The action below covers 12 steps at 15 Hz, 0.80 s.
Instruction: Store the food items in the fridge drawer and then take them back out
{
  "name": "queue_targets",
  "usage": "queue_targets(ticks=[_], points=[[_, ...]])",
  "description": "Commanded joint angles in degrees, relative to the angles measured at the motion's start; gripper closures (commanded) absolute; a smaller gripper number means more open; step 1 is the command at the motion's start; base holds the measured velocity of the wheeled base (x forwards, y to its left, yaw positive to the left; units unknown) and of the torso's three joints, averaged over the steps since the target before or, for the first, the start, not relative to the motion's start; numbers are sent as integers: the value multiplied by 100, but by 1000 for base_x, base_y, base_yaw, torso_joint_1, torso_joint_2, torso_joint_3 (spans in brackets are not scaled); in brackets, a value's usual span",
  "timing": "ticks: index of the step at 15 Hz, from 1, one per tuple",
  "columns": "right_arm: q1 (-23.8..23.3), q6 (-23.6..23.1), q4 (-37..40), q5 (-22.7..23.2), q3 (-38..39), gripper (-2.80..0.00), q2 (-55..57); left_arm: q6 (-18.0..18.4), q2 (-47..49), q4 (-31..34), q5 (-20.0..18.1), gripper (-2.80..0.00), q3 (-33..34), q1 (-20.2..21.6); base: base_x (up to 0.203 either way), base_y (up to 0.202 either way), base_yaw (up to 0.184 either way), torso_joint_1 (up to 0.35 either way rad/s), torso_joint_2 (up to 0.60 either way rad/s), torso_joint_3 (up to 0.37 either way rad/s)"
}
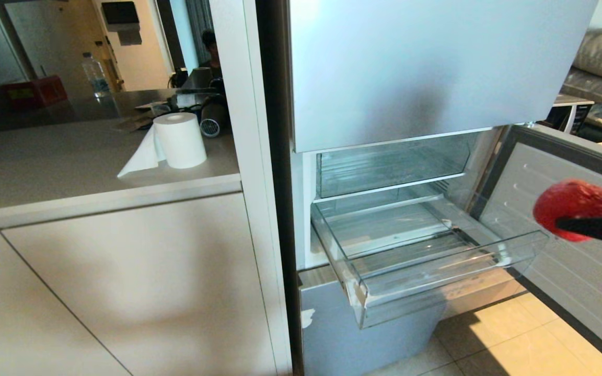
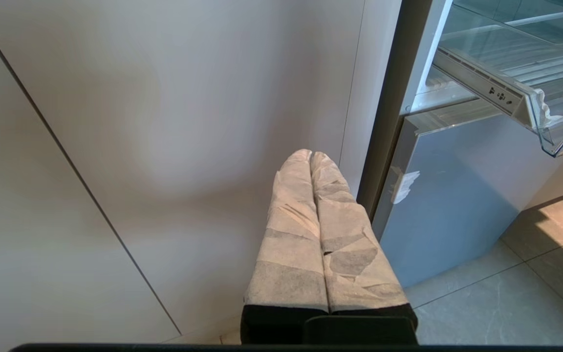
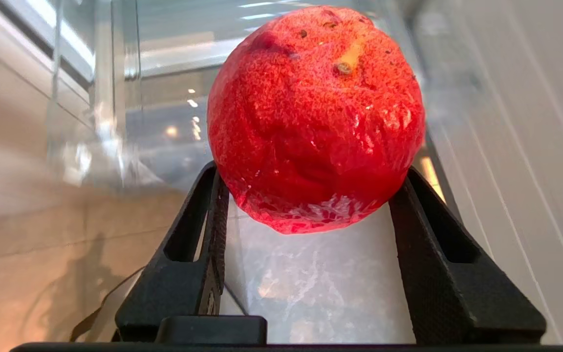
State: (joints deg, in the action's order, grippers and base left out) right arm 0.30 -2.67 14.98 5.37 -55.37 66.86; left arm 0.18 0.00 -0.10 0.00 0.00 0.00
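Red food item [image 3: 315, 117] sits pinched between the right tool's [image 3: 306, 195] black fingers [image 3: 428, 244], beside the fridge drawer's [image 1: 437, 284] right end, not above it. Released now, it would fall to the floor [image 1: 520, 339]. Left tool [image 2: 311, 161], closed and empty, hangs by the cabinet [image 2: 164, 146].

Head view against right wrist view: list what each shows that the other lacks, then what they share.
Head view only: the counter with a paper roll and a bottle, the upper bin above the drawer, and the whole drawer pulled out with nothing in it.

Right wrist view only: both fingers of the right gripper pressing the sides of the red food item, and its bumpy skin with small dark specks.

Both: the food item held by the right gripper beside the drawer, not yet inside it.
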Motion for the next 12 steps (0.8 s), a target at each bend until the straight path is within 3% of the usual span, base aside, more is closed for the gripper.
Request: queue_targets(ticks=[1, 7, 10, 12], points=[[11, 3, 6, -150, 814, 0, -1821, -1, 0, -8, 0, 0, 9, 0, 0, 0, 0, 0, 0, 0], [6, -18, 16, -1308, 3129, 0, -5512, 0, 0, 1, 0, 0, 9, 0, 0, 0, 0, 0, 0, 0], [-35, -28, 13, -1433, 4314, 0, -6303, -1, 0, 1, 0, 0, 9, 0, 0, 0, 0, 0, 0, 0], [-46, -47, -46, -1157, 4808, 0, -6673, 8, 0, -2, 0, 0, 9, 0, 0, 0, 0, 0, 0, 0]])
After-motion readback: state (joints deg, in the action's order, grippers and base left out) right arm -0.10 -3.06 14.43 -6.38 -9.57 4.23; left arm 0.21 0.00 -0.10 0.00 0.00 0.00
